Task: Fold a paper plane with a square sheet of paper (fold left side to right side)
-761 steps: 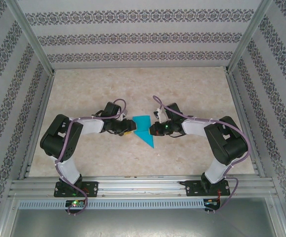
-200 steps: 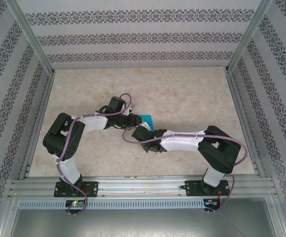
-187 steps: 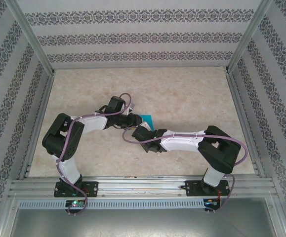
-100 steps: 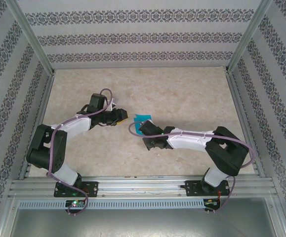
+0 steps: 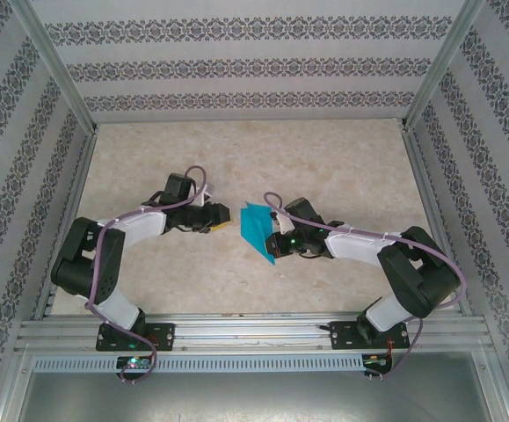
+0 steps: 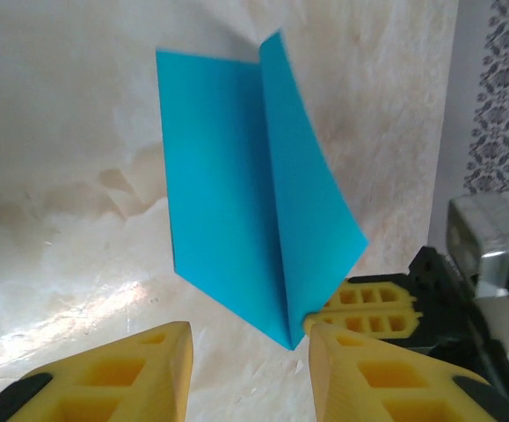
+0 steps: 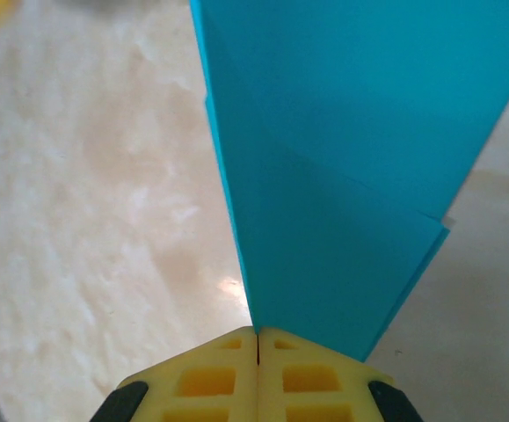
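The turquoise-blue sheet of paper (image 5: 255, 225) lies mid-table, folded into a narrow pointed paper plane shape with a centre crease, its point toward the near side. In the left wrist view the paper (image 6: 236, 176) has its right flap lifted off the table. My right gripper (image 5: 277, 245) is shut on the paper near its point; in its wrist view the crease of the paper (image 7: 351, 167) runs into the closed seam of my right gripper (image 7: 257, 338). My left gripper (image 5: 223, 221) stands open just left of the paper, and my left gripper (image 6: 250, 356) has nothing between its yellow fingers (image 6: 140, 374).
The beige marbled table (image 5: 324, 158) is enclosed by patterned walls (image 5: 254, 66) at the back and both sides. A metal rail (image 5: 254, 332) runs along the near edge by the arm bases. The right gripper's yellow fingers (image 6: 373, 308) show beside the paper's point.
The right gripper has swung from over the paper to its right side, pinching the point. The left gripper has backed off to the left and let go. More of the paper shows.
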Action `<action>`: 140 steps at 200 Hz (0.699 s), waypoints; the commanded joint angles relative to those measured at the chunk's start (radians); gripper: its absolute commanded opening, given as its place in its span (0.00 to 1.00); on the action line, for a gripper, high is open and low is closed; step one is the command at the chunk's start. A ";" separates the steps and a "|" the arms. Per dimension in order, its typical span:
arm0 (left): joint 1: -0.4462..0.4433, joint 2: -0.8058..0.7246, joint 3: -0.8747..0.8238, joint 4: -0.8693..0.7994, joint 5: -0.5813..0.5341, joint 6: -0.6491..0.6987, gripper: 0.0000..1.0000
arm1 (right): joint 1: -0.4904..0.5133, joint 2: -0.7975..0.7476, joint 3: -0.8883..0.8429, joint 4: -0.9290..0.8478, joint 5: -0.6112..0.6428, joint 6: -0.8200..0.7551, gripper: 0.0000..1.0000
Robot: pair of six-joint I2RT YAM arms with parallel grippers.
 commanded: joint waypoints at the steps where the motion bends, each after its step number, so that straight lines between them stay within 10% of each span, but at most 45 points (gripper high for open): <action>1: -0.039 0.041 0.035 0.050 0.022 -0.009 0.40 | -0.028 0.015 -0.032 0.117 -0.158 0.041 0.00; 140: -0.162 0.237 0.167 0.089 -0.031 -0.042 0.41 | -0.091 0.098 -0.067 0.231 -0.274 0.080 0.00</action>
